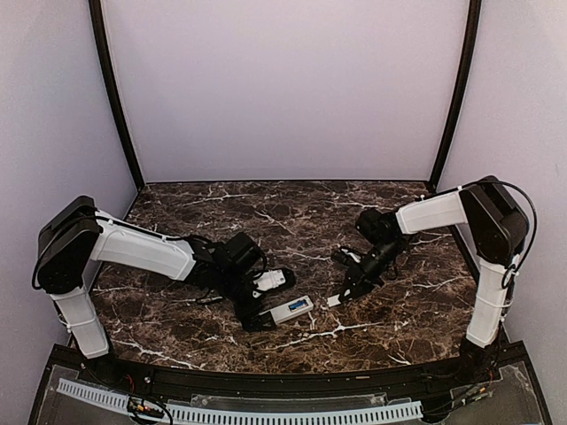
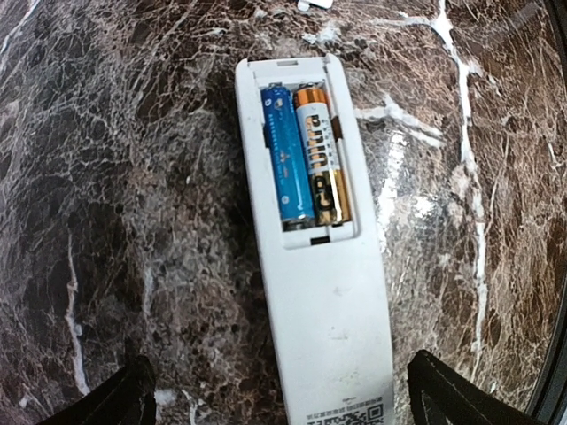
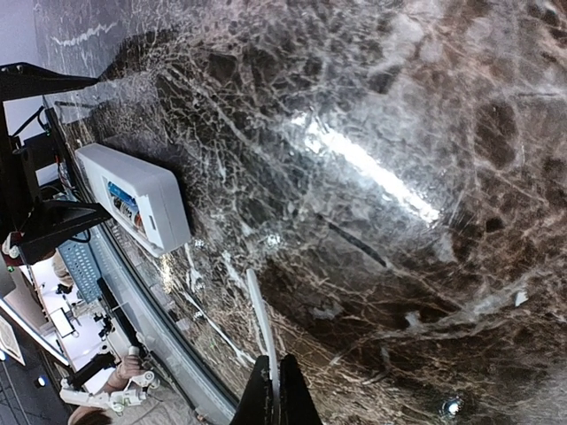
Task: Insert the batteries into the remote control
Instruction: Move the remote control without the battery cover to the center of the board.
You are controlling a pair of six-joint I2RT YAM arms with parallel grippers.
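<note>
The left gripper (image 2: 283, 398), wide open and empty, straddles the remote (image 2: 328, 310) from the lower corners; the remote lies back-up at centre frame on the marble table (image 2: 124, 195). Both batteries (image 2: 319, 168) (one blue, one gold-and-black) sit in its bay, upper centre. The right gripper (image 3: 275, 394), at its view's bottom edge, pinches the thin white cover (image 3: 260, 319), probably for refitting.

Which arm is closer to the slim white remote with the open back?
Left. The left gripper, open, straddles the remote; the right gripper, pinching a thin white plate, sits off to the right.
</note>
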